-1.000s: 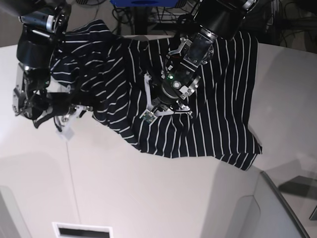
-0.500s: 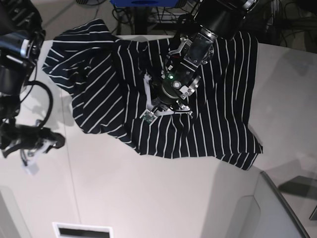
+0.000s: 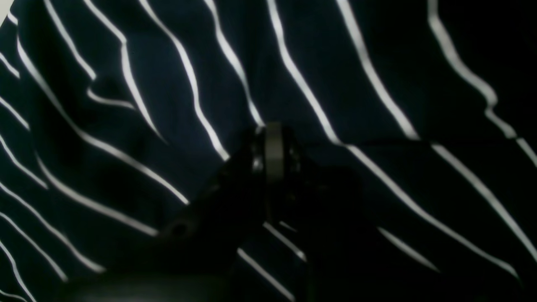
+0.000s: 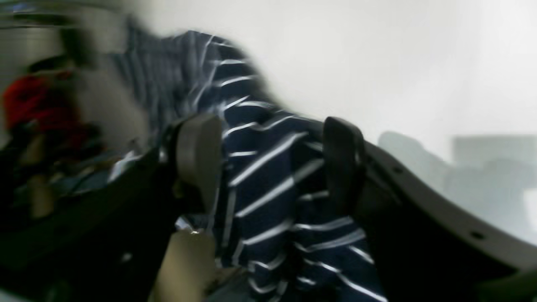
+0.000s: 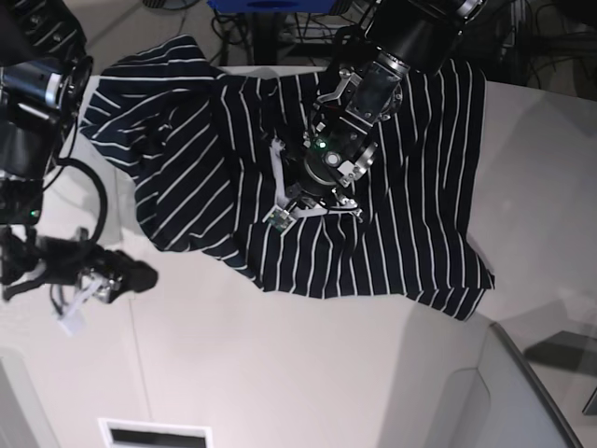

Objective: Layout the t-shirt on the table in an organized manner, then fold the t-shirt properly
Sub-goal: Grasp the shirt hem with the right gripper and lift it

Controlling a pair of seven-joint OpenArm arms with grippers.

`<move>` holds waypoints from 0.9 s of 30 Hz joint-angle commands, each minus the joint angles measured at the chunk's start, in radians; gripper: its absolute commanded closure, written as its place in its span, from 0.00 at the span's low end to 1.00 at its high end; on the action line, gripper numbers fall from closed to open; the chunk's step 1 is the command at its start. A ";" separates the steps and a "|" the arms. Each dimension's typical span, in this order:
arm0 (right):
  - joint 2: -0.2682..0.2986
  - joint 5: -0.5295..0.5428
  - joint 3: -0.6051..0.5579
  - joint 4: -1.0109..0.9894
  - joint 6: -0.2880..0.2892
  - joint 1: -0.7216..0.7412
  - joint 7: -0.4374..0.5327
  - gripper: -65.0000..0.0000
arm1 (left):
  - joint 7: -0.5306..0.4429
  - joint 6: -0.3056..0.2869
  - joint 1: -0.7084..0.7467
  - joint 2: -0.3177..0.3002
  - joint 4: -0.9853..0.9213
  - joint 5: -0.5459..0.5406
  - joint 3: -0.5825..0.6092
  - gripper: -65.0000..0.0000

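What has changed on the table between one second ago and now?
The right claw let go of the t-shirt at its left part and drew back toward the near left of the table, now open and off the cloth. That part now lies spread. The left claw stayed pressed shut on the shirt's middle.

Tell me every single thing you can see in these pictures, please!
t-shirt: one, dark navy with thin white stripes, spread rumpled across the far half of the table, top edge reaching the back edge.
table: one, white, fills most of the base view, with a thin dark seam line on its left part.
cables and dark gear: several, black, behind the table's far edge, too dim to name.
left gripper: one, black and silver, jaws shut, tips down on the middle of the shirt.
right gripper: one, black, off the shirt over bare table at the base view's left; the blurred right wrist view shows its jaws apart.
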 commanded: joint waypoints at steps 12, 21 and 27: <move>0.013 -0.048 -0.158 -0.165 0.000 0.024 0.170 0.44 | 0.032 0.002 -0.003 -0.001 0.000 0.002 -0.001 1.00; 0.012 -0.043 -0.151 -0.208 0.004 0.013 0.162 0.79 | 0.032 0.002 -0.003 -0.001 0.000 0.002 -0.001 1.00; 0.021 -0.043 -0.149 -0.277 0.004 0.062 0.160 1.00 | 0.032 0.002 0.000 -0.001 0.003 0.004 -0.001 1.00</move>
